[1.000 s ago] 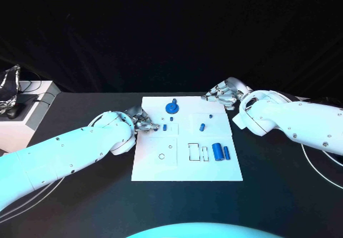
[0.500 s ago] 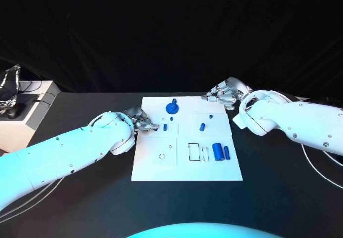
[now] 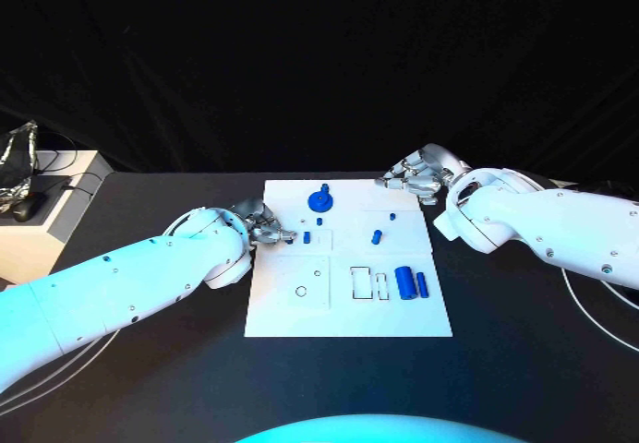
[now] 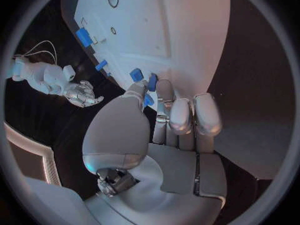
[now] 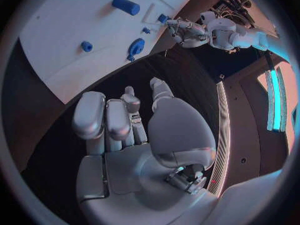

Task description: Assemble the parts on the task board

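My left hand (image 3: 262,228) hung at the left edge of the task board (image 3: 349,314), about level with its middle row. Its fingertips (image 4: 152,83) were drawn together at a small blue part (image 3: 307,237) that lay just inboard of that edge. In the left wrist view the tips stood touching that piece or a hair off it; I cannot tell whether they had it pinched or only rested against it. Another blue piece lay straight ahead of the fingertips, toward the board's centre, with its long axis running from the near edge to the far edge.

My right hand (image 3: 415,175) was held off the board's far right corner, above the black table (image 3: 160,388), fingers curled loosely with gaps between them and nothing in them.

Other blue pieces lay further in: a disc with a knob (image 3: 321,198) by the far edge, a short peg (image 3: 379,235) at mid-board, and two cylinders (image 3: 412,282) side by side toward the right edge, lengthwise near to far. My left hand was plainly the nearer to the small part, and had already closed at it.

Against the two earlier head pictures, nothing had shifted: both hands and every piece sat where they had been.
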